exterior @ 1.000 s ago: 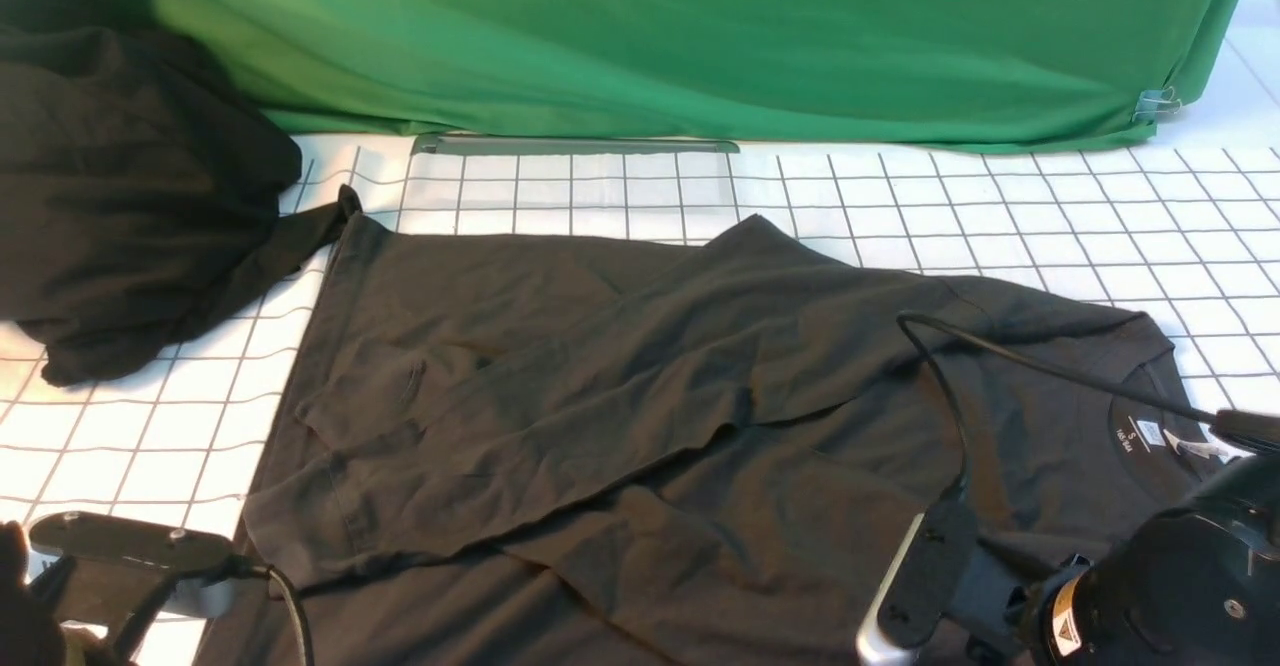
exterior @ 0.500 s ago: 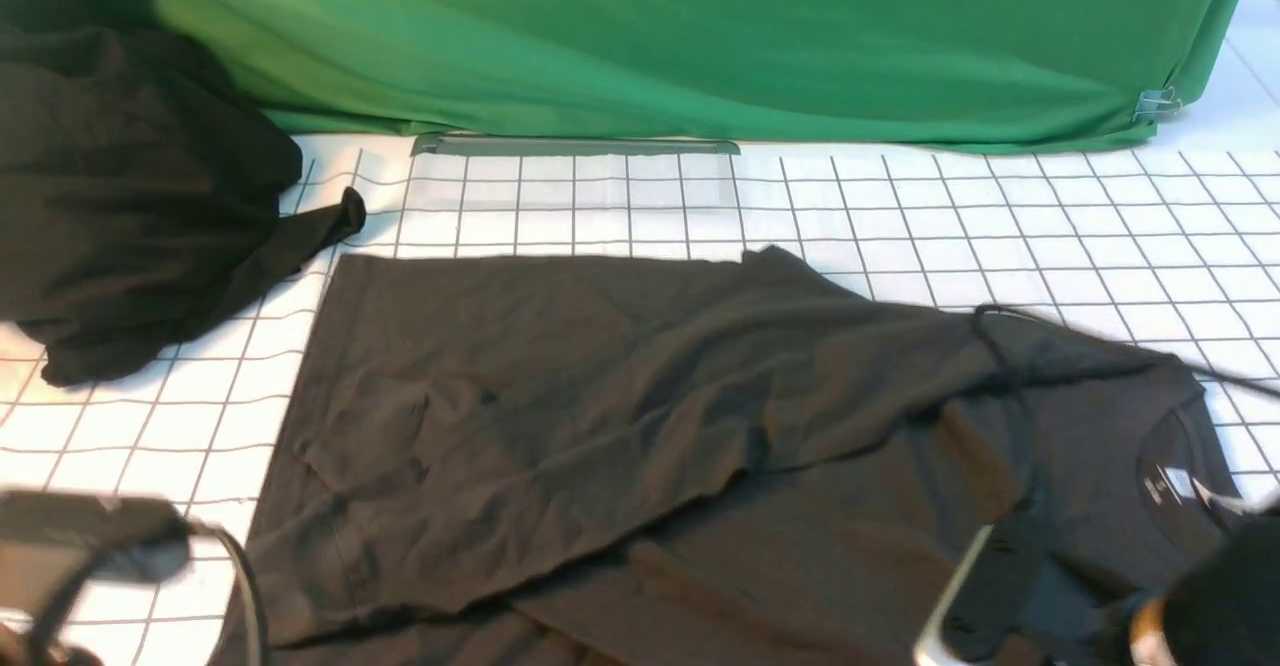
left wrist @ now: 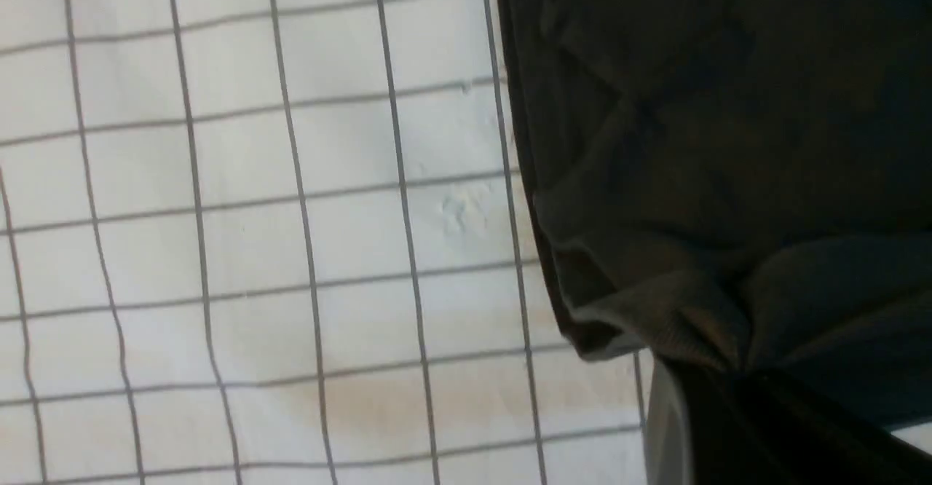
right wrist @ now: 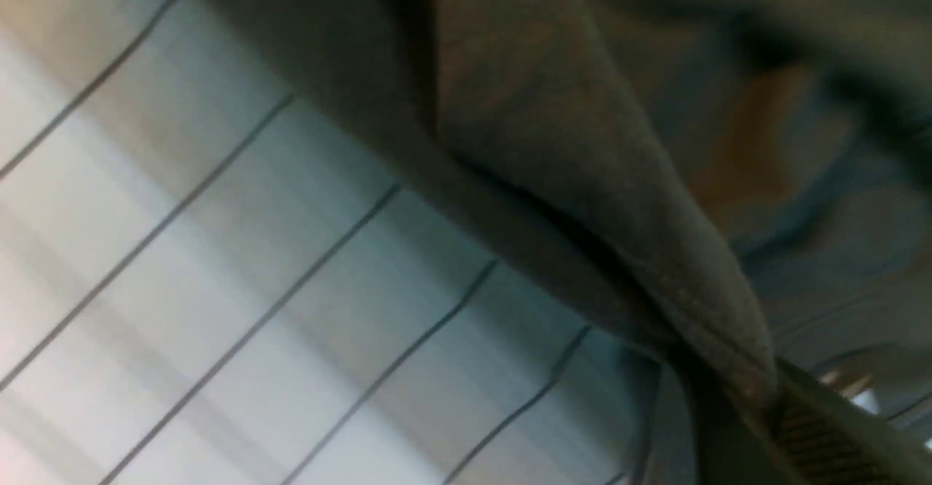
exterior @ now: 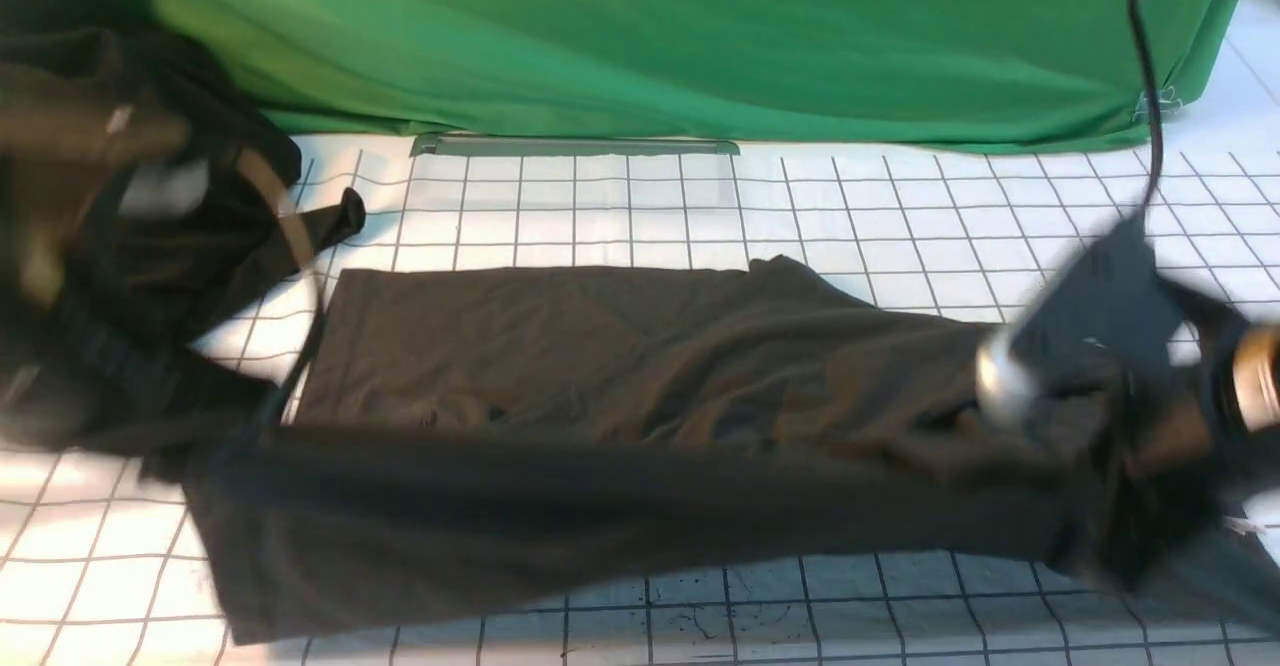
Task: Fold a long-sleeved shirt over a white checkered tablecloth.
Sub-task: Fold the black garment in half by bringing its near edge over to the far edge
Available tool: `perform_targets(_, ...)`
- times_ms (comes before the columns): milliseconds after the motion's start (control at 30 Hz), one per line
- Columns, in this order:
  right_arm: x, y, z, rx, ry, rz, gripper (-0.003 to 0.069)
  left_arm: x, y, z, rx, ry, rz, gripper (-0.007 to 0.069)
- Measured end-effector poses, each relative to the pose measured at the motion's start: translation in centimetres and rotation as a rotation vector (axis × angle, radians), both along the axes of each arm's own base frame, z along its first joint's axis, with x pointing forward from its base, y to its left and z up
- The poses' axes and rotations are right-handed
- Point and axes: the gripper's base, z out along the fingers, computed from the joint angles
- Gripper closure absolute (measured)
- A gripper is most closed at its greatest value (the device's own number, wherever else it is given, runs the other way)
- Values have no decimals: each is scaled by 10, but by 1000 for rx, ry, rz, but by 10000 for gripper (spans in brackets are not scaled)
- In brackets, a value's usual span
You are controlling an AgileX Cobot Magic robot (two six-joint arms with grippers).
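Note:
The long-sleeved shirt (exterior: 620,366), dark charcoal-olive, stretches left to right across the white checkered tablecloth (exterior: 900,206). Its near edge hangs lifted as a long blurred dark band between the two arms. My left gripper (exterior: 175,421) is shut on the shirt's left corner. In the left wrist view the hem (left wrist: 655,317) bunches into the left gripper (left wrist: 735,376). My right gripper (exterior: 1120,506) is shut on the shirt's right end. In the right wrist view a fabric fold (right wrist: 582,201) runs into the pinched right gripper (right wrist: 761,394). The neck label and chest print are hidden.
A heap of blacker plain cloth (exterior: 60,6) sits at the far left, its tail (exterior: 335,218) reaching toward the shirt. Green cloth (exterior: 700,36) drapes along the back, with a grey strip (exterior: 575,145) at its foot. A cable (exterior: 1150,96) rises from the right arm.
The right gripper has shut on the shirt. Both arms rose from the near edge, lifting the shirt's near side off the cloth. The tablecloth now shows in front.

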Motion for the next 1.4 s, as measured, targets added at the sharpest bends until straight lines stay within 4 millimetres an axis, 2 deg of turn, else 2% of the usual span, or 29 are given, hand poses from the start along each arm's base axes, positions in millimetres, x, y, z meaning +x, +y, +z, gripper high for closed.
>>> perform_targets(33,14,0,3,-5,-12,-11,629,18,1,3,-18,-9,5,601)
perform_targets(133,40,2,7,-22,-28,-11,629,56,4,0,-51,-12,15,601)
perform_targets(167,59,5,6,-34,-30,-5,629,79,9,-6,-65,-4,37,601)
perform_targets(200,61,5,6,-36,-30,-4,629,82,9,-6,-66,-4,40,601)
perform_targets(233,70,8,5,-39,-28,-4,629,95,12,-7,-69,-8,45,601)
perform_targets(267,90,17,0,-41,-33,2,629,121,19,-15,-67,4,59,601)
perform_targets(300,93,18,1,-40,-41,4,629,124,20,-16,-66,4,60,601)
perform_targets(333,109,25,-7,-42,-44,12,629,144,25,-24,-56,13,64,601)
perform_targets(433,144,40,-25,-40,-55,19,629,183,36,-42,-50,23,86,601)
perform_targets(567,179,56,-49,-45,-52,23,629,226,44,-73,-39,43,106,601)
perform_targets(667,203,64,-71,-40,-47,7,602,249,47,-87,-27,30,111,601)
perform_targets(700,205,64,-75,-40,-42,4,598,251,47,-86,-26,24,111,601)
perform_targets(767,219,67,-86,-26,-46,-24,508,264,48,-97,-14,23,103,601)
perform_targets(800,220,67,-86,-23,-49,-27,487,264,48,-99,-13,27,102,601)
perform_targets(833,225,68,-90,-18,-51,-37,400,270,47,-106,-8,28,96,601)
perform_targets(867,225,68,-90,-16,-52,-40,379,270,47,-105,-7,26,95,601)
perform_targets(900,226,69,-90,-8,-52,-54,305,273,48,-111,-7,29,95,601)
perform_targets(933,226,69,-88,-3,-50,-65,272,274,48,-112,-6,25,90,601)
perform_targets(1000,223,66,-82,-1,-30,-92,238,275,47,-112,-6,12,86,601)
perform_targets(1033,223,66,-82,-1,-30,-93,237,276,47,-112,-7,10,86,601)
perform_targets(1133,212,59,-60,-14,0,-119,274,278,48,-110,3,-23,78,597)
perform_targets(1167,211,59,-58,-16,0,-119,279,278,48,-110,3,-23,78,597)
perform_targets(1200,206,55,-43,-17,-3,-125,329,279,48,-110,9,-28,76,585)
perform_targets(1233,205,54,-42,-17,-4,-127,337,279,48,-110,9,-28,76,582)
perform_targets(1267,201,49,-28,-14,-11,-136,386,279,49,-110,14,-31,75,563)
perform_targets(1400,195,26,-4,-10,-11,-193,541,280,53,-109,70,-41,67,416)
